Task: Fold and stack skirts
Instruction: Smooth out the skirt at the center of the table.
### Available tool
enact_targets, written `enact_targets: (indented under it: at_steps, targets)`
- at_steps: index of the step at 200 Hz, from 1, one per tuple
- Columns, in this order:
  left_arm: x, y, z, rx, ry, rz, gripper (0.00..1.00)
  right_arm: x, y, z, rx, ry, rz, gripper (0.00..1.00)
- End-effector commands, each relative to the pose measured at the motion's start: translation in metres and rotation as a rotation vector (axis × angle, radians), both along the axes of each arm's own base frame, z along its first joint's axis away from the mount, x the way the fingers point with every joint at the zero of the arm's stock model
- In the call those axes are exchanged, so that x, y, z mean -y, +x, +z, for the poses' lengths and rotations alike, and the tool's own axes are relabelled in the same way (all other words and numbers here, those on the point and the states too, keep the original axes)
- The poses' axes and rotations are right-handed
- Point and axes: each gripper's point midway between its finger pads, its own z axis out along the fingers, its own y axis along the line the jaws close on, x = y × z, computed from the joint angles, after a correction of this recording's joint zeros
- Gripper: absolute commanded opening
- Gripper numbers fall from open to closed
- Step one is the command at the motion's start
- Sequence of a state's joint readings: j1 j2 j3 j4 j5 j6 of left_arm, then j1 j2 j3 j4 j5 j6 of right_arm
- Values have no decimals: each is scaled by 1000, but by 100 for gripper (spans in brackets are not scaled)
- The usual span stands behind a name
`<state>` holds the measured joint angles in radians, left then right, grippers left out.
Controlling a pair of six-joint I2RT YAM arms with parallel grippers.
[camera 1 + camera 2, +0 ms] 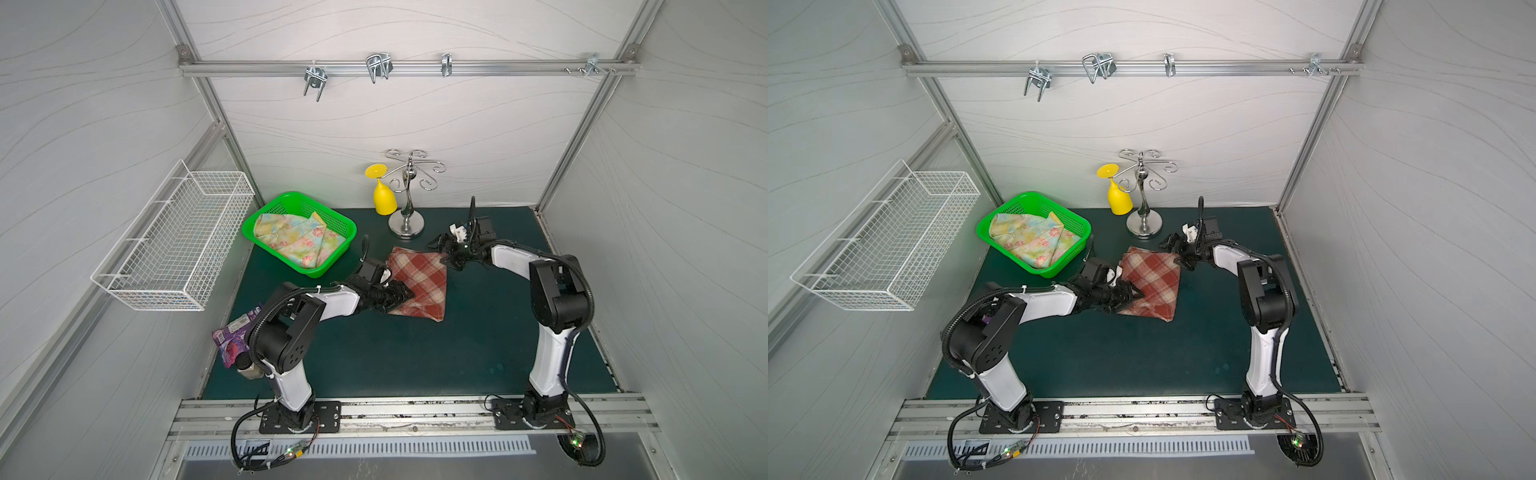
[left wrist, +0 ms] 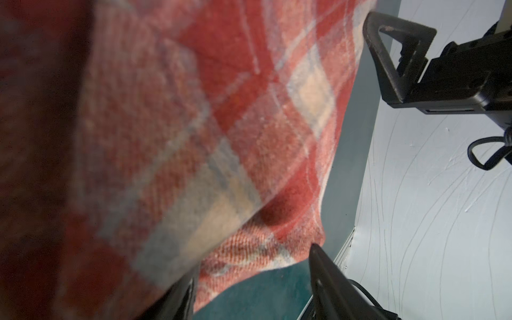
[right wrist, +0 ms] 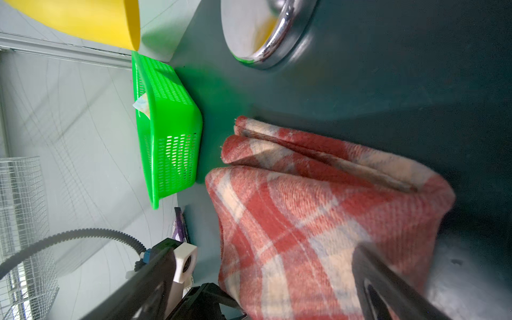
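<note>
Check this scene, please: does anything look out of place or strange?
Yes. A purple snack wrapper lies at the left edge of the mat, partly hidden by the left arm; it does not belong to a skirt-folding job. The floral skirt sits crumpled in the green basket, not folded.

Even light; wrist close-ups apparently blurry.
</note>
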<state>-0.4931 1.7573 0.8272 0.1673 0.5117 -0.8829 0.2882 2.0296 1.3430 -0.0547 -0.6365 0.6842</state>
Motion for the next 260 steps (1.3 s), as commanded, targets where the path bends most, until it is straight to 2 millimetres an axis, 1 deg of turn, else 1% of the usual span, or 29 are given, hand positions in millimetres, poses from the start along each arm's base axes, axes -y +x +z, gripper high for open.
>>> enact_targets:
  at_steps: [1, 18, 37, 51, 64, 73, 87, 105, 116, 124, 137, 145, 158, 166, 178, 190, 201, 215, 235, 260]
  targets:
    - [-13, 4, -20, -11, 37, 30, 63, -1, 7, -16, -35, -20, -4, 99]
    - [-19, 1, -27, -24, 47, 34, 63, 3, 13, -31, -57, -56, -17, 99]
    - [-24, -2, -36, -44, 51, 42, 63, 7, 16, -46, -84, -86, -22, 99]
    - [-28, -5, -41, -53, 52, 49, 63, 9, 15, -52, -96, -89, -25, 99]
    - [-31, -6, -43, -59, 47, 56, 63, 8, 13, -48, -87, -85, -23, 99]
    - [-31, -6, -41, -54, 42, 53, 63, 6, 12, -37, -70, -71, -15, 99]
    - [-29, -4, -31, -39, 28, 50, 62, 2, 7, -10, -24, -46, -4, 99]
    - [-25, 2, -9, -5, 7, 47, 63, -5, -8, 33, 56, -31, 19, 99]
    - [-23, 4, 8, 14, -2, 39, 63, -9, -22, 59, 104, -22, 37, 99]
    - [-22, 6, 22, 30, -13, 34, 63, -12, -33, 74, 142, -25, 49, 99]
    - [-19, 8, 45, 60, -34, 26, 63, -15, -52, 92, 188, -43, 67, 99]
    - [-19, 9, 58, 80, -42, 23, 63, -17, -63, 98, 205, -53, 81, 99]
    - [-20, 10, 77, 112, -35, 20, 64, -20, -81, 101, 221, -62, 96, 99]
    - [-21, 12, 87, 134, -25, 19, 64, -22, -93, 100, 225, -70, 108, 99]
    - [-24, 18, 96, 160, 15, 12, 65, -27, -111, 95, 249, -112, 129, 99]
    - [-24, 25, 99, 167, 52, -5, 65, -32, -128, 87, 268, -163, 158, 99]
    - [-23, 33, 101, 174, 60, -10, 64, -33, -137, 80, 287, -208, 161, 99]
    - [-21, 45, 97, 181, 64, -7, 65, -34, -147, 66, 286, -231, 166, 99]
    - [-13, 61, 81, 150, 70, -23, 64, -37, -156, 44, 270, -237, 182, 99]
    - [-4, 77, 62, 114, 68, -27, 64, -42, -163, 17, 257, -271, 205, 99]
